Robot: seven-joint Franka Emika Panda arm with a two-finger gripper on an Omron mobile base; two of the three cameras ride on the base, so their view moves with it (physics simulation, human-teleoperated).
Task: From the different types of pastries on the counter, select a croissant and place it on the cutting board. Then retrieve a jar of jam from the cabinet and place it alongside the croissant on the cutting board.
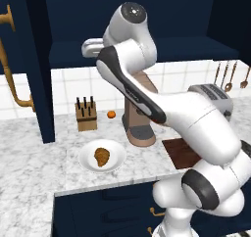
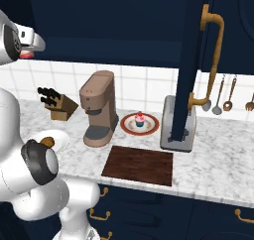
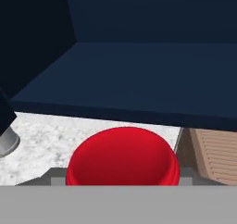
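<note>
Hand [image 3: 122, 183] raised by cabinet [image 3: 139, 75], gripping jar of jam [image 3: 122, 158]

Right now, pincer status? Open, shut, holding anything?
Pincer: shut on the jar of jam, which sits red between the fingertips, in front of the open cabinet.

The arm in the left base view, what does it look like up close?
The glossy white robot arm is built of rounded, bulbous segments. Dark grey-black bands and round caps mark its joints, one cap sitting at its top. No cables are visible.
</note>
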